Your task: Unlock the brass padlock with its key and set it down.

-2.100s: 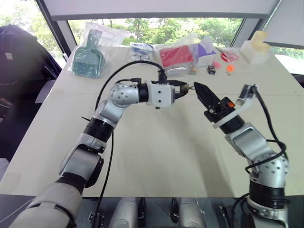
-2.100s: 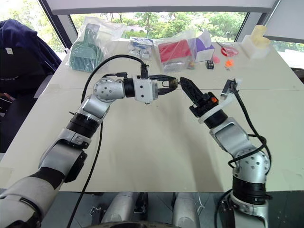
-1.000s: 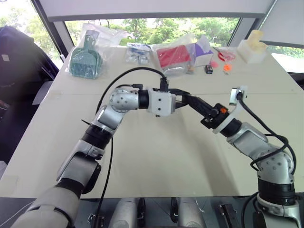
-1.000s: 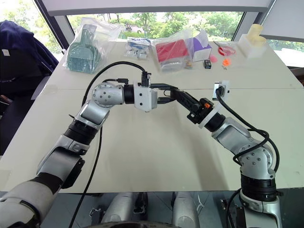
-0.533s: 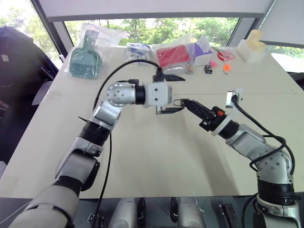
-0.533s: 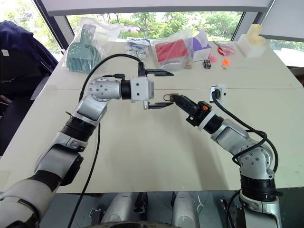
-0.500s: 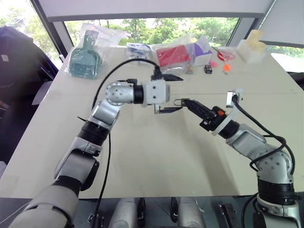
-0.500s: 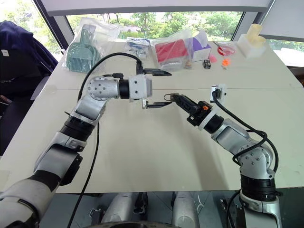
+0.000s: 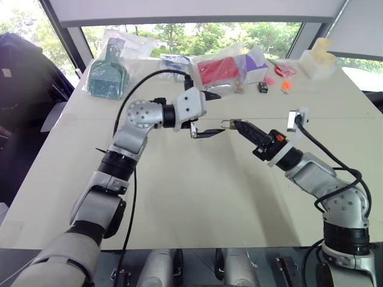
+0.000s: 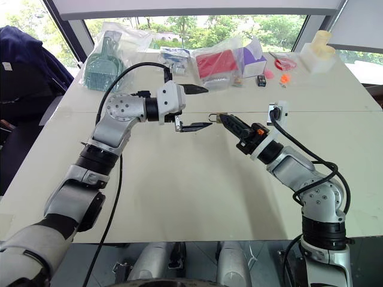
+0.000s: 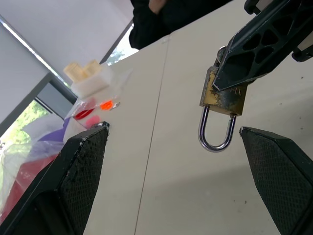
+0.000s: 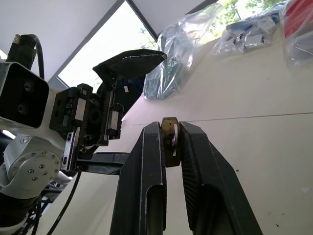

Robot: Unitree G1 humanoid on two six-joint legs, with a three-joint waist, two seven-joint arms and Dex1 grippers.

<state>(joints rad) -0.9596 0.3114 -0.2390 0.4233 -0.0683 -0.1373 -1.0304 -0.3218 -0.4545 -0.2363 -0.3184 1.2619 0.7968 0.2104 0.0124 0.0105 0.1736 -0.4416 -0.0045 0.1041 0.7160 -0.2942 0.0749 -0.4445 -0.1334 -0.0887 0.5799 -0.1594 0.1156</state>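
The brass padlock is small, with a scuffed, dull yellow body and a thin silvery shackle whose loop looks closed. It hangs in the air above the middle of the table, pinched by its body between the right gripper's two black fingertips, its shackle pointing left toward the left gripper, whose fingers stand wide apart, clear of it.

head pair: down over table | wrists: close, sharing brass padlock
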